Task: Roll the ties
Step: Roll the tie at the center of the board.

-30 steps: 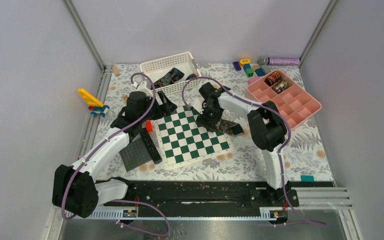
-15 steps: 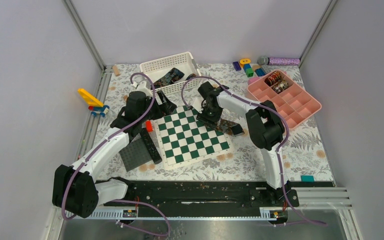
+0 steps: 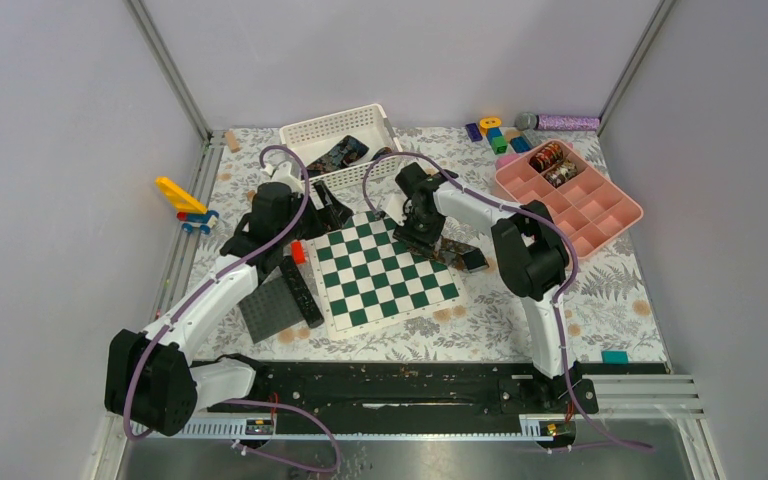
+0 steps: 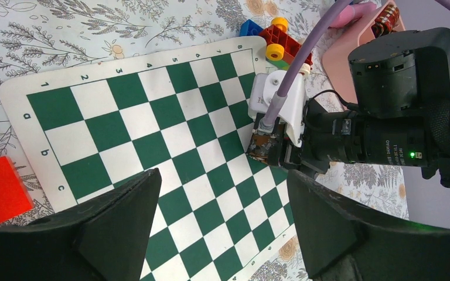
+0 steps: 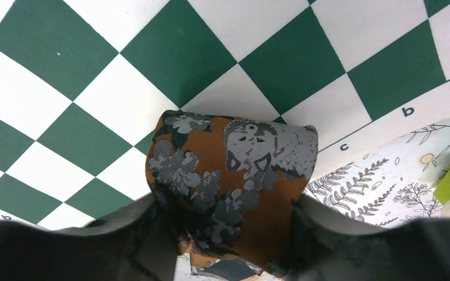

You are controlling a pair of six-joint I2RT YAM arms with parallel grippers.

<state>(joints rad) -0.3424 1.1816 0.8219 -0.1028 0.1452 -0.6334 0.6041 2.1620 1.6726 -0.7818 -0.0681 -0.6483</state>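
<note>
Crowding R gripper [image 3: 426, 240] w/ tie [image 5: 234, 175] — chessboard [image 3: 380, 285], pink tray [image 3: 605, 215], basket [image 3: 310, 134]

A rust tie [image 5: 234, 175] with grey flowers — its end folded — sits over the chessboard [image 5: 181, 58].

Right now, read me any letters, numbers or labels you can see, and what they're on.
"1", "2", "8": chessboard edge, left wrist view.
"a", "b", "c": its adjoining edge.
"b", "c": same board's border, right wrist view.
White print on the right arm's motor: too small to read.
</note>
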